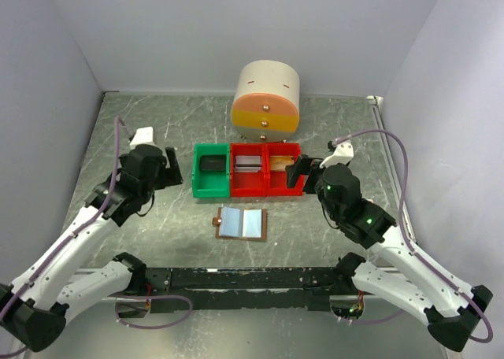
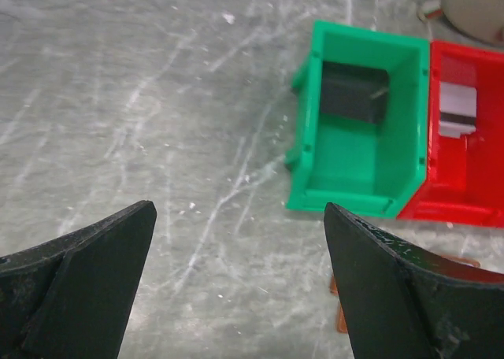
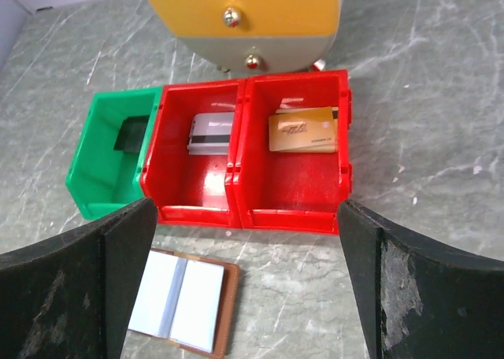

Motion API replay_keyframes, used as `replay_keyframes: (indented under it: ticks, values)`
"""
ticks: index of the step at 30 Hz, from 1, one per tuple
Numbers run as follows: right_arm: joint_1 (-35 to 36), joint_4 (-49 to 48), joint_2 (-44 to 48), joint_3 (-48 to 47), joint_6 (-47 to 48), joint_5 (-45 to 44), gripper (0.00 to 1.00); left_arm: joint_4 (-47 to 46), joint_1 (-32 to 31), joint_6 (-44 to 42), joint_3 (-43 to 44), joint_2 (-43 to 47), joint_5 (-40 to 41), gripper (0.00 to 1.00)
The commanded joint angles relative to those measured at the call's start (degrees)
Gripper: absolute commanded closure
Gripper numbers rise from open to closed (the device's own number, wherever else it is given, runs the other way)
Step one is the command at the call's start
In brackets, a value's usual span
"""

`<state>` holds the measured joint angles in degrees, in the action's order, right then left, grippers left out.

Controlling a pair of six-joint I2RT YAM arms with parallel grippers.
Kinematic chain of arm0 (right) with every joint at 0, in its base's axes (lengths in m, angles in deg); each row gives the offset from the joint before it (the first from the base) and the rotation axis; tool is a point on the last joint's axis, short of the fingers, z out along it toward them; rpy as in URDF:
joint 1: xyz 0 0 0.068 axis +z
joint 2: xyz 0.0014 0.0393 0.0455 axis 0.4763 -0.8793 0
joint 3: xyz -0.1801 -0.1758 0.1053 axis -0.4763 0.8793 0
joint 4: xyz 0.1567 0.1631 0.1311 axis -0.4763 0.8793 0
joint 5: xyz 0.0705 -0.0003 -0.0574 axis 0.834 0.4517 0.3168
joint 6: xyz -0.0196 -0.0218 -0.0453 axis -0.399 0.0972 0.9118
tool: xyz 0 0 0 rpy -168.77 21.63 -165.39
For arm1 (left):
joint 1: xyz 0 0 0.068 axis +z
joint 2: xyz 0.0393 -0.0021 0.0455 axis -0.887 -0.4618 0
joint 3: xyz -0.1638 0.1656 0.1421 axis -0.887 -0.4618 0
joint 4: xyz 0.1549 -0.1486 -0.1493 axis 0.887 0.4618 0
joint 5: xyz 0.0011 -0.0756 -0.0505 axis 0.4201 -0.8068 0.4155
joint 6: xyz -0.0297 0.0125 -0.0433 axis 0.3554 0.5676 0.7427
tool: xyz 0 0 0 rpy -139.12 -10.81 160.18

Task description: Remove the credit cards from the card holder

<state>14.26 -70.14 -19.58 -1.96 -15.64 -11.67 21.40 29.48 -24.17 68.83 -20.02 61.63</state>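
Presently: card holder [image 1: 242,223] lay open, lower centre, apparently emptied; credit cards [image 3: 303,129] sat in the bins [image 3: 283,217] above, seemingly sorted; left gripper [image 2: 238,209] and right gripper [image 3: 246,204] gaped wide, empty.

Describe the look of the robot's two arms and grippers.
Left arm and right arm: white shells, black joints, a mauve cable along each; green lights on the right. Left gripper and right gripper: black, scuffed, wedge-shaped fingers.
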Motion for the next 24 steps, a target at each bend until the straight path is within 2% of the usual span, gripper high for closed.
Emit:
replay_keyframes:
  ticks: [1,4,6,15,19,24]
  values:
    - [-0.22,7.71,0.57,-3.89,-0.37,-5.30,0.00,2.72,4.09,-2.82,3.04,3.09,1.38,0.00]
    - [-0.24,14.41,-0.03,-6.31,-5.67,-8.51,0.00,6.17,4.06,0.48,5.39,4.75,3.63,0.00]
    - [-0.25,15.94,0.09,-6.67,-5.96,-8.87,0.00,7.91,4.01,1.58,6.51,6.32,4.04,0.00]
    - [-0.17,12.68,2.45,-13.17,6.54,-6.22,0.00,4.51,4.04,-2.91,9.52,14.72,2.00,0.00]
    - [-0.14,10.70,3.41,-13.98,11.03,-4.65,0.00,5.72,4.04,-3.39,11.21,13.47,2.00,0.00]
    - [-0.25,10.92,3.62,-14.91,11.79,-6.17,0.00,7.25,4.06,-2.53,11.90,10.76,2.78,0.00]
